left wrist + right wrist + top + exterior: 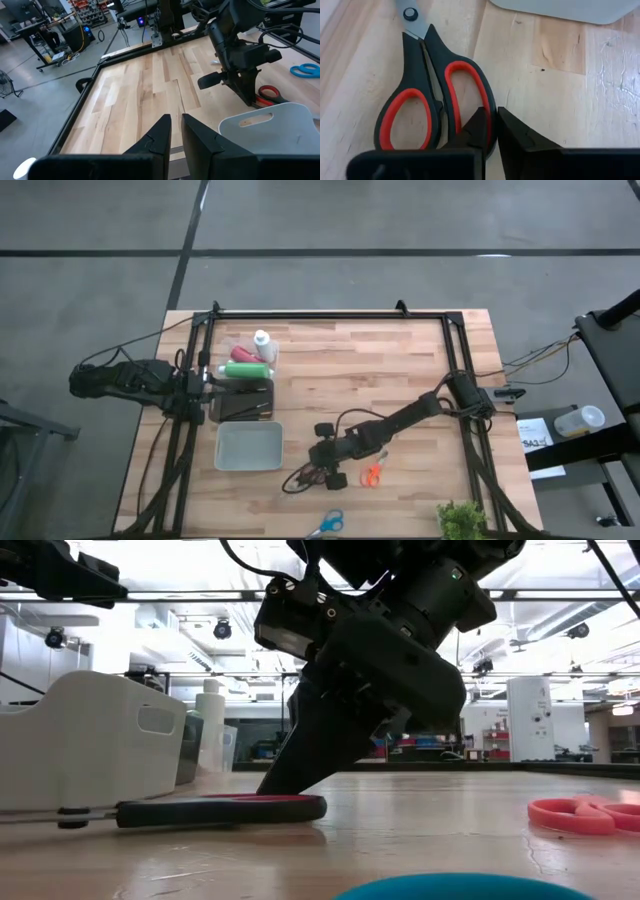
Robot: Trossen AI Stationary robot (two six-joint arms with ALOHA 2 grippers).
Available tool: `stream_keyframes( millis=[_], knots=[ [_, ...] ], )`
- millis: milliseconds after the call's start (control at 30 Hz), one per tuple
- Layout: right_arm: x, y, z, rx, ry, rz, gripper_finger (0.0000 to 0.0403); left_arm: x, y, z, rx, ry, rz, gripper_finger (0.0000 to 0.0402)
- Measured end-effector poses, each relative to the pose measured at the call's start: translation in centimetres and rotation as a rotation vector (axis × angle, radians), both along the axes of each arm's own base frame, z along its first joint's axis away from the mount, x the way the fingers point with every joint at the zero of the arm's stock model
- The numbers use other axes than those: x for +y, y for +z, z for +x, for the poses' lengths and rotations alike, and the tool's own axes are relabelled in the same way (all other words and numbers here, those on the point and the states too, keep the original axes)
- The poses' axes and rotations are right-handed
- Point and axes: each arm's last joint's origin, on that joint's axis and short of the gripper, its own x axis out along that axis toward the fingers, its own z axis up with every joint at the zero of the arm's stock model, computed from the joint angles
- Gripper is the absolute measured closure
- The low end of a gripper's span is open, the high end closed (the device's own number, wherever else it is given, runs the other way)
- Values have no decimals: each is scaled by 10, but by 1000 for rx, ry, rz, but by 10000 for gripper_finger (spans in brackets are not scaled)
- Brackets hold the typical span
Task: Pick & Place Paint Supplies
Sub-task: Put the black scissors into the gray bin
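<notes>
Right end effector (490,127) closed on black-red scissors (432,95) handle rim, near front table (400,360) edge beside bin (249,446). Left end effector (172,135) slightly open, empty. Paint bottles (250,360) back-left; brushes in black tray.

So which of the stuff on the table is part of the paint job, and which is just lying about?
Job:
green bottle
red bottle
white bottle
brushes
tub

Lying about:
black-red scissors, under the right claw
orange scissors
blue scissors
plant
</notes>
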Motion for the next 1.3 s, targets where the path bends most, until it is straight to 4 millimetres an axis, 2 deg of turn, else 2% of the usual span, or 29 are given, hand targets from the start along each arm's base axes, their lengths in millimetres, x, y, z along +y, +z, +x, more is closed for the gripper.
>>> stream_keyframes(
  millis=[300,567,767,900,1133,1300],
  knots=[
    [2,0,0,7,6,25,378,0,0,0,0,0,0,351],
    [8,15,-3,-6,28,42,378,0,0,0,0,0,0,351],
    [14,47,0,-100,45,81,378,0,0,0,0,0,0,351],
    [15,61,3,-147,43,88,378,0,0,0,0,0,0,351],
    [13,105,23,-293,22,113,378,0,0,0,0,0,0,351],
    [9,133,36,-423,-28,51,378,0,0,0,0,0,0,351]
  ],
)
